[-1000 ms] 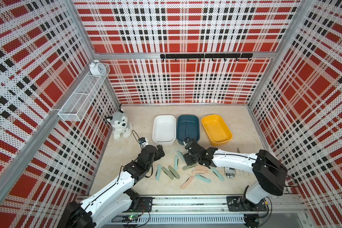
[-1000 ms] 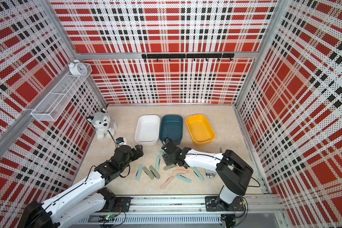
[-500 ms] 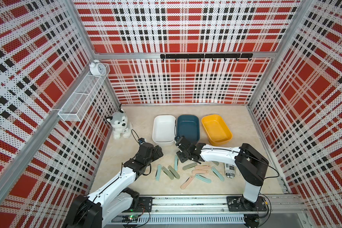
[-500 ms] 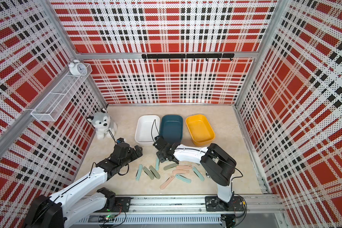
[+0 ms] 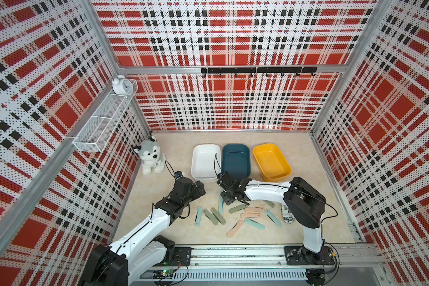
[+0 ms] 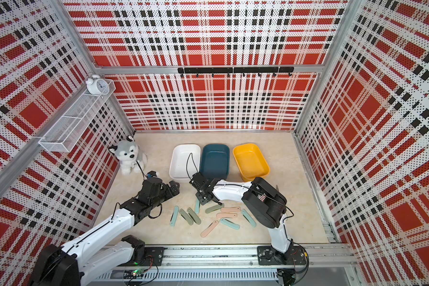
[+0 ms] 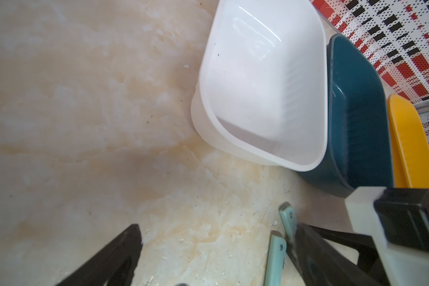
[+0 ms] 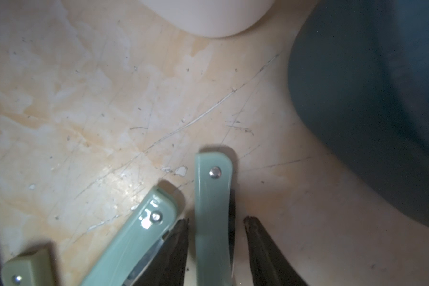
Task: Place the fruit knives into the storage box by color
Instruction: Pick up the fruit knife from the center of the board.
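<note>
A teal fruit knife [image 8: 212,188] lies on the counter [image 8: 84,123] between the right pincer's [image 8: 216,219] jaws, slim gaps either side: released, not grasping. The left pincer [image 7: 216,231] gapes wide.

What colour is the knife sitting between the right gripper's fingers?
The knife is light teal, clearest in the right wrist view.

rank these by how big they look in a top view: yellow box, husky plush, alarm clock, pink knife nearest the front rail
1. yellow box.
2. husky plush.
3. alarm clock, though on the wall shelf it sits nearer the camera.
4. pink knife.
</note>
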